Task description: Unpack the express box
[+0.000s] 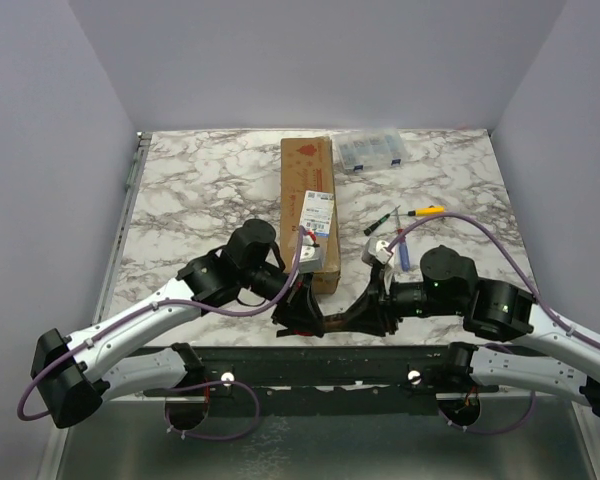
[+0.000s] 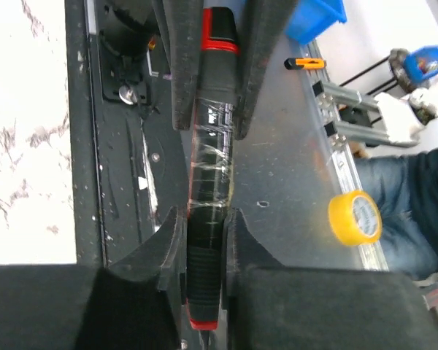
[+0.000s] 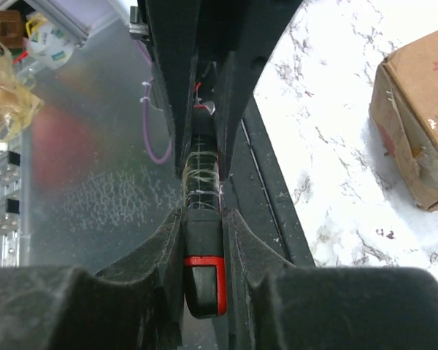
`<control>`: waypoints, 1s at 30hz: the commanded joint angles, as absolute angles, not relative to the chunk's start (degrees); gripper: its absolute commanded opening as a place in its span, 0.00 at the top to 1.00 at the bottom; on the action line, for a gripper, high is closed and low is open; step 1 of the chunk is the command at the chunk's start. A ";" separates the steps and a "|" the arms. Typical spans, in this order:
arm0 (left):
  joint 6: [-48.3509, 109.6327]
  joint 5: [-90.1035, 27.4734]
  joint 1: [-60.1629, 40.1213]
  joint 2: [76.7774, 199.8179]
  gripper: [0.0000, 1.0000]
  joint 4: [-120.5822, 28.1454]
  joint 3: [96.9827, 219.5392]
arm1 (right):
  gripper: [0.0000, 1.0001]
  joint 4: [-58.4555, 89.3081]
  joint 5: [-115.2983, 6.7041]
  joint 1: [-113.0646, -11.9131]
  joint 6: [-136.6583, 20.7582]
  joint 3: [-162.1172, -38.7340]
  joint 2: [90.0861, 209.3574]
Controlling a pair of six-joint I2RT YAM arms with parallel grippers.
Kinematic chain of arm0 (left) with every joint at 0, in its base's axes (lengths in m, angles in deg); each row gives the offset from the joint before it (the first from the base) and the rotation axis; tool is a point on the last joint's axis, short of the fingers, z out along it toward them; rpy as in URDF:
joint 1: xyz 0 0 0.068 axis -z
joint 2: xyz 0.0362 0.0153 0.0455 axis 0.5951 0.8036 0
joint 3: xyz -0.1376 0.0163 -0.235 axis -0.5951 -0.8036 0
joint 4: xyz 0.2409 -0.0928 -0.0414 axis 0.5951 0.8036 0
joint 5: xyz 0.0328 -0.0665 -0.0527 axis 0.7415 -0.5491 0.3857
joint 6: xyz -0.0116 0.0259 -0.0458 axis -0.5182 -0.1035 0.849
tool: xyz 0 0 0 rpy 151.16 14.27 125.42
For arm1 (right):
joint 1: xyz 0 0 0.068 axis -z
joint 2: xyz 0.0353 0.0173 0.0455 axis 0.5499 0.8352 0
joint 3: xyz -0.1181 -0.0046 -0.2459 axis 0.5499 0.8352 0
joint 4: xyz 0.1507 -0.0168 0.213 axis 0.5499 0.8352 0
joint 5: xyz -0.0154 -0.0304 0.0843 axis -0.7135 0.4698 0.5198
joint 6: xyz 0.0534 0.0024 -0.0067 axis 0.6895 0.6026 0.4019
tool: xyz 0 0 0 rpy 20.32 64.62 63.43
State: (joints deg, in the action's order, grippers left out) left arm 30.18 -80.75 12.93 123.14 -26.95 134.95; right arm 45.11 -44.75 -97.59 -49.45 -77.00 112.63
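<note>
The express box (image 1: 310, 205) is a long brown carton with a white label, lying lengthwise in the middle of the marble table; its near corner shows in the right wrist view (image 3: 416, 124). A black tool with red trim and a tape-wrapped middle (image 1: 330, 322) hangs between both grippers at the table's near edge, just in front of the box. My left gripper (image 1: 302, 312) is shut on one end of the tool (image 2: 204, 248). My right gripper (image 1: 356, 314) is shut on the other end (image 3: 203, 270). Each wrist view shows the other gripper's fingers closed on the far end.
A clear plastic organiser case (image 1: 372, 150) lies at the back, right of the box. An orange-handled screwdriver (image 1: 425, 212), a green-handled one (image 1: 385, 220) and a small blue item (image 1: 404, 250) lie to the right. A yellow tape roll (image 2: 355, 217) sits below the table's edge.
</note>
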 commanded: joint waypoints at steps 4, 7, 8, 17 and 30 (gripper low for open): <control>29.60 -75.94 13.00 121.25 1.00 -31.16 135.05 | 0.34 38.67 -51.83 -97.73 -44.76 -79.70 111.29; 35.08 -73.72 12.90 119.62 1.00 -39.52 133.35 | 0.23 28.07 -53.03 -97.71 -39.67 -75.98 109.61; 37.55 -73.08 12.96 118.80 1.00 -43.08 132.09 | 0.20 24.58 -52.10 -97.72 -38.67 -74.63 109.18; 49.51 -67.17 12.93 116.29 1.00 -64.30 127.75 | 0.12 3.81 -56.39 -97.74 -31.82 -65.37 105.91; 52.17 -66.33 12.89 115.91 1.00 -69.01 127.29 | 0.66 1.07 -59.76 -97.70 -32.40 -64.97 106.99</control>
State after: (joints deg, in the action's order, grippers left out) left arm 50.98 -67.72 13.15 115.49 -65.44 127.52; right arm 3.87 -59.83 -97.41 -32.43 -64.01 105.02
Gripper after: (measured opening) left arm 0.223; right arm 0.413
